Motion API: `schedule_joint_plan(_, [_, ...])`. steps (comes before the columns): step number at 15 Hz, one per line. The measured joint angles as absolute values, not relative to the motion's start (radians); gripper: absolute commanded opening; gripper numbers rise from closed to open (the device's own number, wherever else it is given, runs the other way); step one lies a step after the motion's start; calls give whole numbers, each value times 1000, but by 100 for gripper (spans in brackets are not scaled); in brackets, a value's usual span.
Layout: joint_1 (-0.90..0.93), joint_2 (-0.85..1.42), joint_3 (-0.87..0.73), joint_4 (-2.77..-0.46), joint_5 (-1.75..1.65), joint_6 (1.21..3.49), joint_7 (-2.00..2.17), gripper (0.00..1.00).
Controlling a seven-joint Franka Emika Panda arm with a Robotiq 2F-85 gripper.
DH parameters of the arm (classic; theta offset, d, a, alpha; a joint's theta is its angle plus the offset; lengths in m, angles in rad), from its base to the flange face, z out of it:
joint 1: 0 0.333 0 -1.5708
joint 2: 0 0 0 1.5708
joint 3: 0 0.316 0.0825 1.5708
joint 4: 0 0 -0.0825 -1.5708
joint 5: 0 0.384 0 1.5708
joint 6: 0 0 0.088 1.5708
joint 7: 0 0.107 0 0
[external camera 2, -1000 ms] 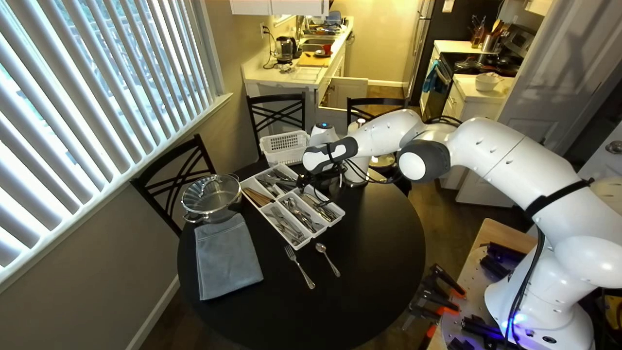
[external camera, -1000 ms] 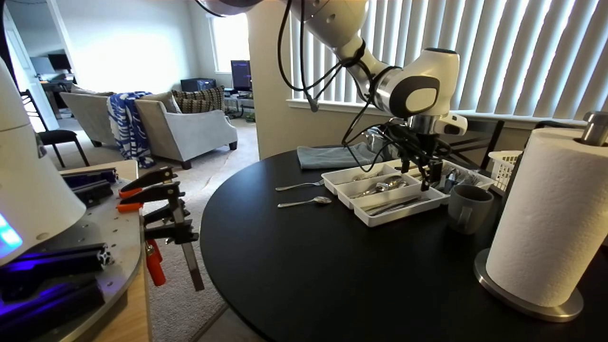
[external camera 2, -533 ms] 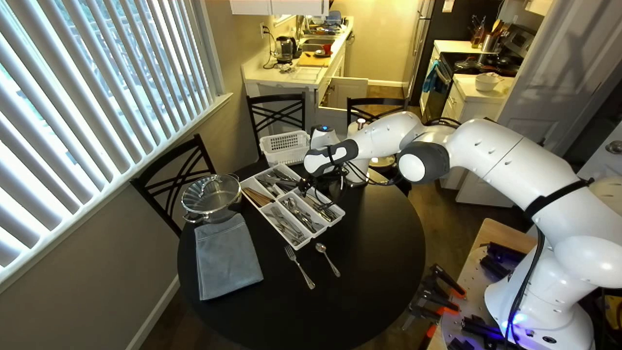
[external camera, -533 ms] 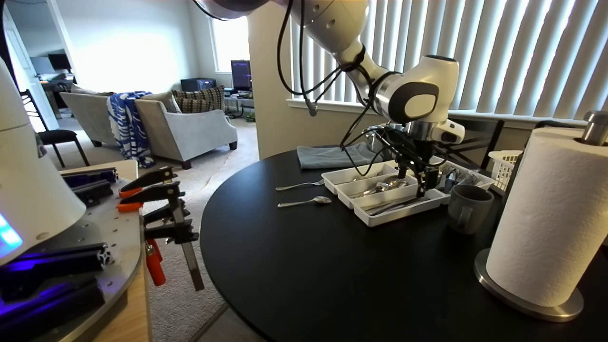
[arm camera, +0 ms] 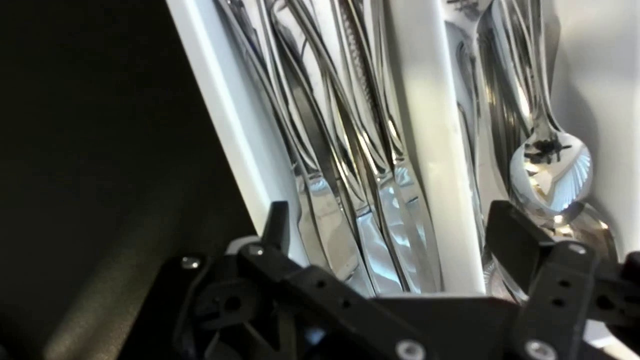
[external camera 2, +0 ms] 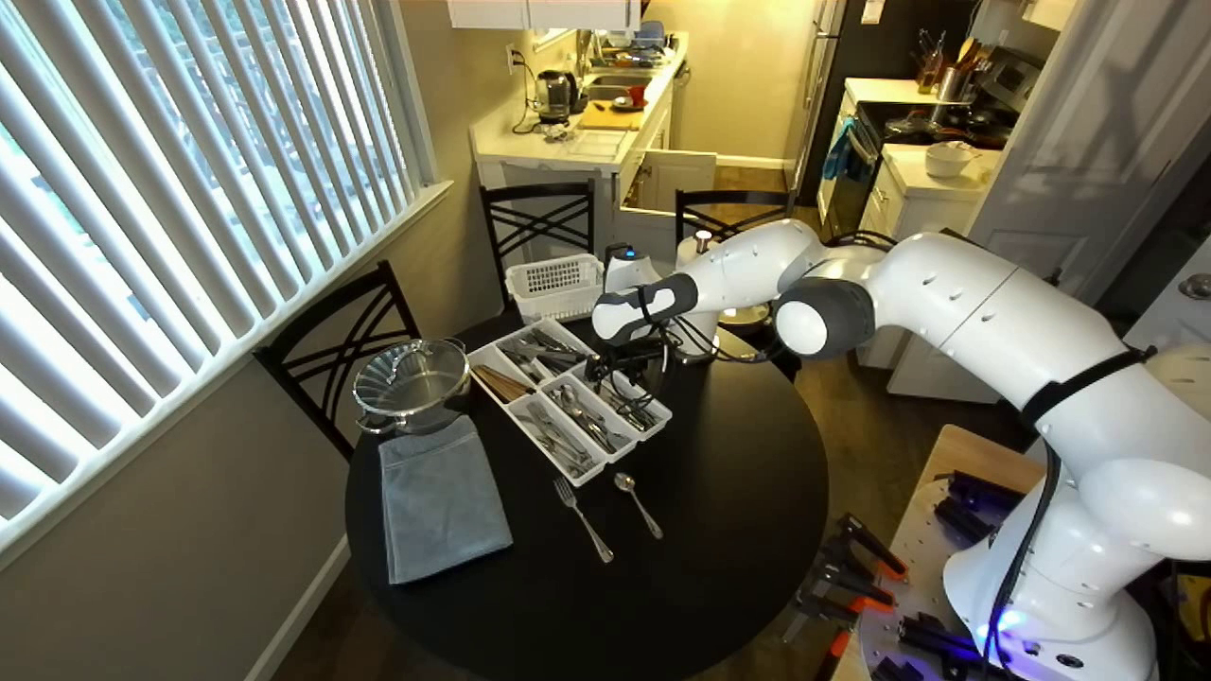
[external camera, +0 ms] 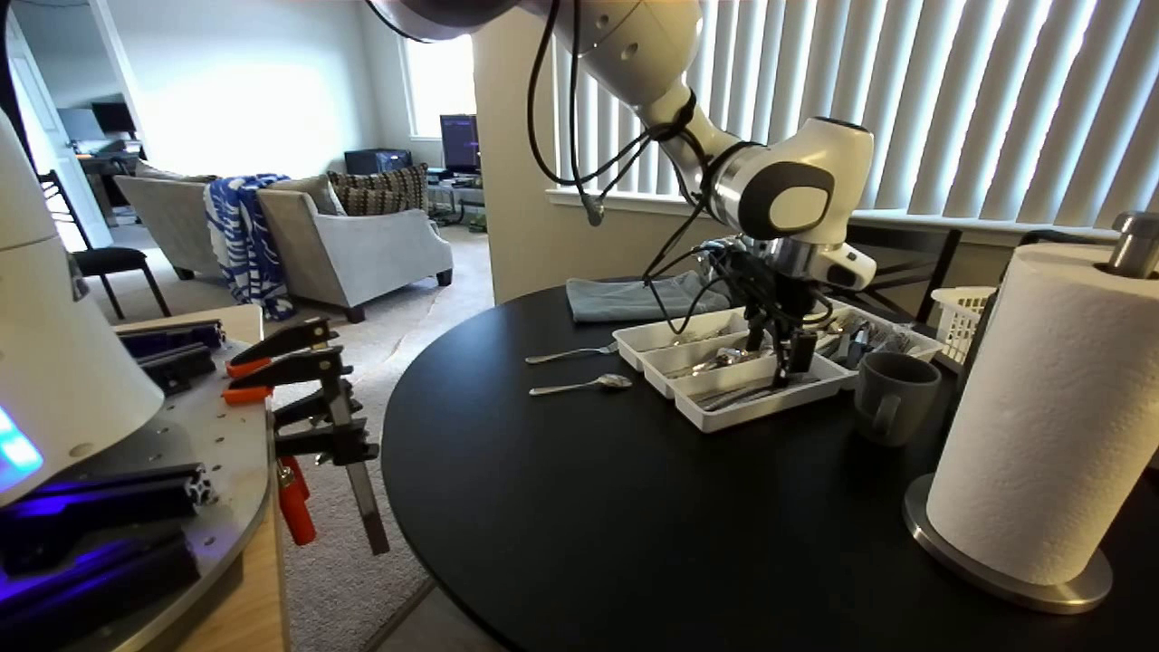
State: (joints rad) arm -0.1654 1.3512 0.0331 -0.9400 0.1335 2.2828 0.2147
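Silver knives (arm camera: 367, 145) lie in an outer compartment of the white tray (arm camera: 235, 120), and in the wrist view we see their blades between the fingers of the gripper (arm camera: 390, 221), which stand wide apart with nothing in their grasp. One finger shows over the outer wall, the other over the next compartment, where spoons (arm camera: 552, 170) lie. In both exterior views we see the arm (external camera 2: 1003, 312) extended over the black table (external camera 2: 681, 596), wrist bent, gripper pointing down.

Room is left within the spread gripper (arm camera: 390, 225), over the knives (arm camera: 330, 225), but the divider (arm camera: 435, 150) is spanned too! Low sideways passage is barred by the outer tray wall (arm camera: 235, 125) and, nearby, by the mug (external camera: 892, 398).
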Motion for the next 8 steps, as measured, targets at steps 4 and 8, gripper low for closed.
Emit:
schedule_joint_plan(4, [-159, 1353, 32, -939, 133, 2261, 278, 100])
schedule_joint_plan(8, [-147, 1362, 25, -920, 133, 2254, 318, 67])
